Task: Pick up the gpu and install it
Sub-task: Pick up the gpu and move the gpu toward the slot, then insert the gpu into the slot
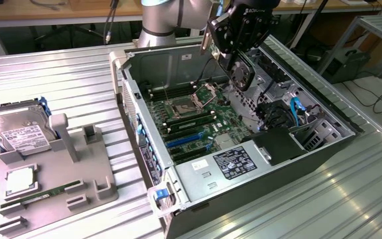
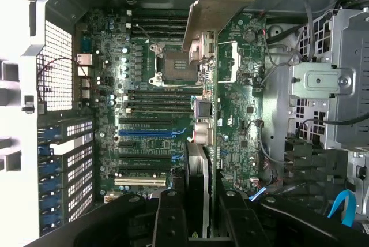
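Dark gpu, one, over one green motherboard

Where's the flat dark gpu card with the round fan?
Exterior view, top centre: the gpu hangs in the black gripper above the green motherboard of the open grey case.

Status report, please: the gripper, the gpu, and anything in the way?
Gripper shut on the gpu. Held over the motherboard inside the open case, not yet in a slot. Nothing seen between it and the blue slot.
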Controlling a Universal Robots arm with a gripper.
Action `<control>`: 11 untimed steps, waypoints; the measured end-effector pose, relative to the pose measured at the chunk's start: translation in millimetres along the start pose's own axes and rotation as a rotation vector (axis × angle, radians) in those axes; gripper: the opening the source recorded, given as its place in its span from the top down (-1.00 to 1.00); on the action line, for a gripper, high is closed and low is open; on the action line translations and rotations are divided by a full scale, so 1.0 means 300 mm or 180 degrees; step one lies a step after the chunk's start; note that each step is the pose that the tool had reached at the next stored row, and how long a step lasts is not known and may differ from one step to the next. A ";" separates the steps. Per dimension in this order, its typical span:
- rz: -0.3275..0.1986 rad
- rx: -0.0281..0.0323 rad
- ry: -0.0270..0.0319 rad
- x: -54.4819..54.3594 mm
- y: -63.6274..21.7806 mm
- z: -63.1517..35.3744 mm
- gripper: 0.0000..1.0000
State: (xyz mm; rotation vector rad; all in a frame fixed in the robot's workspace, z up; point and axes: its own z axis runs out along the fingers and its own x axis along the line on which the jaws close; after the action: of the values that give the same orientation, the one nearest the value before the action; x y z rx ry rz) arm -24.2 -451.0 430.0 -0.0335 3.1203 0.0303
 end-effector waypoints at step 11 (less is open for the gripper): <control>0.0000 0.0000 0.0000 0.000 0.000 0.000 0.45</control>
State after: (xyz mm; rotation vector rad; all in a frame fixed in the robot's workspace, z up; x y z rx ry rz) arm -24.2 -451.0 430.0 -0.0335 3.1203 0.0303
